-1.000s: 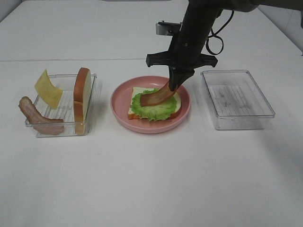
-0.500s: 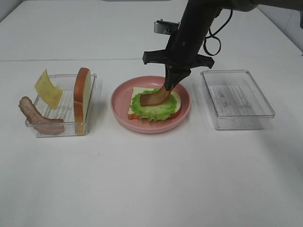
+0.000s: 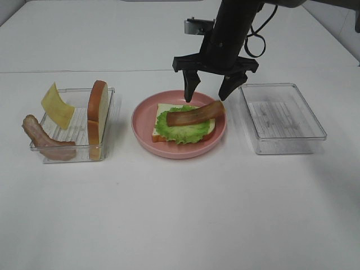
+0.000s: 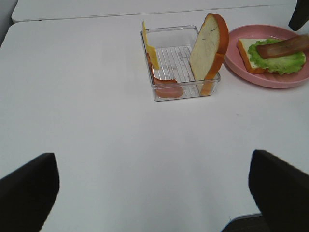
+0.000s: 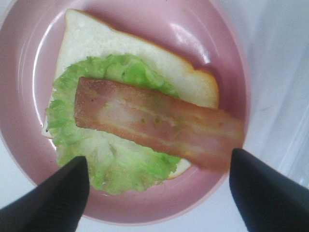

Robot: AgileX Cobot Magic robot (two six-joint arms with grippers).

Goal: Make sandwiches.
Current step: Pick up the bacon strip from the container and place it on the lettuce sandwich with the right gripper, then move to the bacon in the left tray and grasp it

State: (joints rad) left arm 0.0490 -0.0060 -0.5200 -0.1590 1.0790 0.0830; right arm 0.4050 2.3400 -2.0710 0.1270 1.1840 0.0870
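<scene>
The sandwich stack lies on the pink plate point(image 3: 179, 152): a bread slice point(image 3: 163, 111), green lettuce point(image 3: 181, 131) and one bacon strip point(image 3: 195, 114) across the top, its right end over the plate rim. My right gripper point(image 3: 206, 97) hovers just above that strip, open and holding nothing. The right wrist view looks straight down on the bacon strip point(image 5: 159, 121), with the fingers point(image 5: 53, 203) wide on either side. In the left tray point(image 3: 76, 126) stand another bread slice point(image 3: 98, 115), a cheese square point(image 3: 57, 105) and a second bacon strip point(image 3: 42, 140). My left gripper point(image 4: 154, 191) is open over bare table, short of that tray point(image 4: 171, 60).
An empty clear tray point(image 3: 281, 118) sits right of the plate, close beside the right arm. The table is white, with a seam line running behind the trays.
The right gripper has opened and lifted a little. The bacon strip it held at an angle has dropped flat onto the lettuce. The left side is unchanged.
</scene>
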